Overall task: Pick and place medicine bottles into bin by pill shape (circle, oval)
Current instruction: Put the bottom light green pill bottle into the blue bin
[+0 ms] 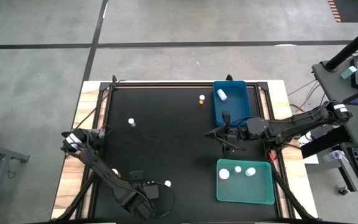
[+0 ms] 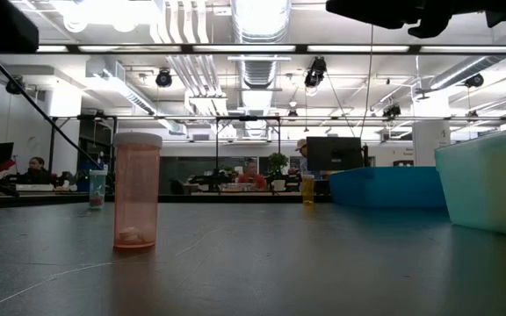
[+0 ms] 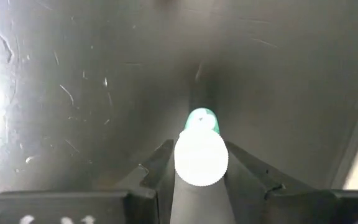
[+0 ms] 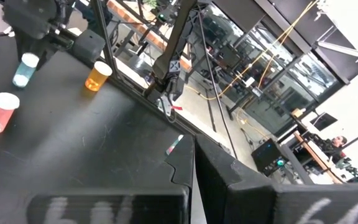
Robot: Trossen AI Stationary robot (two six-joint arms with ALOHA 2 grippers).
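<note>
My left gripper (image 1: 149, 188) points straight down near the table's near edge, shut on a medicine bottle (image 3: 201, 155) with a white cap and a green body; the gripper hides it in the high view. A pink bottle (image 1: 167, 184) stands just right of it. Other bottles stand upright on the mat: a teal one (image 1: 132, 122), an orange one (image 1: 202, 98) and one beside my left arm (image 1: 115, 172). My right gripper (image 1: 215, 132) hangs level and shut, just in front of the blue bin (image 1: 238, 99), holding nothing. My left gripper comes at the bottle from above, fingers (image 3: 160, 163) pointing down, one on each of two opposite sides at the cap's rim (image 3: 178, 160). The cap hides the exact place of contact. The bottle stands upright between the fingers, its green body (image 3: 201, 118) toward the mat.
One bottle lies in the blue bin at the far right (image 1: 222, 94). The teal bin (image 1: 247, 190) at the near right holds three bottles. The black mat's middle lies bare between the arms. People sit at desks in the room beyond the table.
</note>
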